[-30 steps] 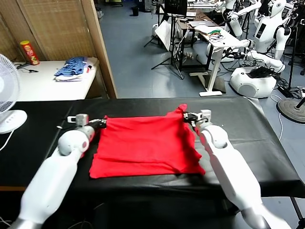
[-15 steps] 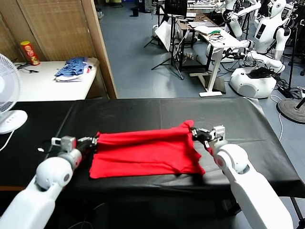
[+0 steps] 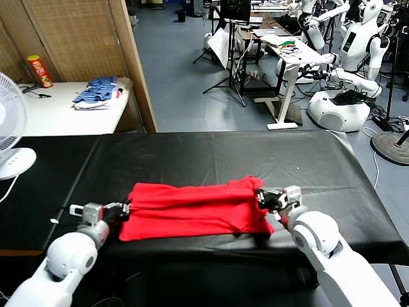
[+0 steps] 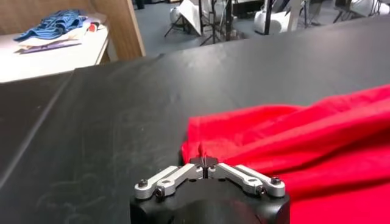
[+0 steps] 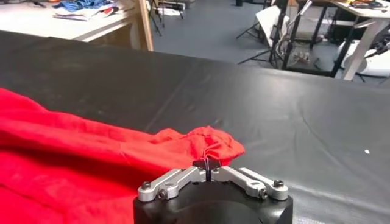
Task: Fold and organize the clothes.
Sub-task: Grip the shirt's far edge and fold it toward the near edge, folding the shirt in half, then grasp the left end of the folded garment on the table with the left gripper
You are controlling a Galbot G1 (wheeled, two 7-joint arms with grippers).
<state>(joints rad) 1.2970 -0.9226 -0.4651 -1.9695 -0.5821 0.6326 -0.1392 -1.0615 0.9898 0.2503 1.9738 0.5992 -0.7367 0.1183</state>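
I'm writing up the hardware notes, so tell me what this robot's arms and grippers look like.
Both arms have smooth, rounded white shells, and a red ring shows at a joint near each wrist. The left gripper and right gripper are alike: a black body, silver metal linkage bars fastened with dark screws, and slim dark fingertips. A dark loose cable shows beside the right gripper.

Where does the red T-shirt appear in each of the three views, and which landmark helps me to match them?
Head view: the red T-shirt lies on the black table, stretched between the left gripper and right gripper.
Left wrist view: the T-shirt spreads away from the shut left gripper.
Right wrist view: the T-shirt runs from the shut right gripper.
Shared landmark: the blue-and-white cloth pile on the white side table.
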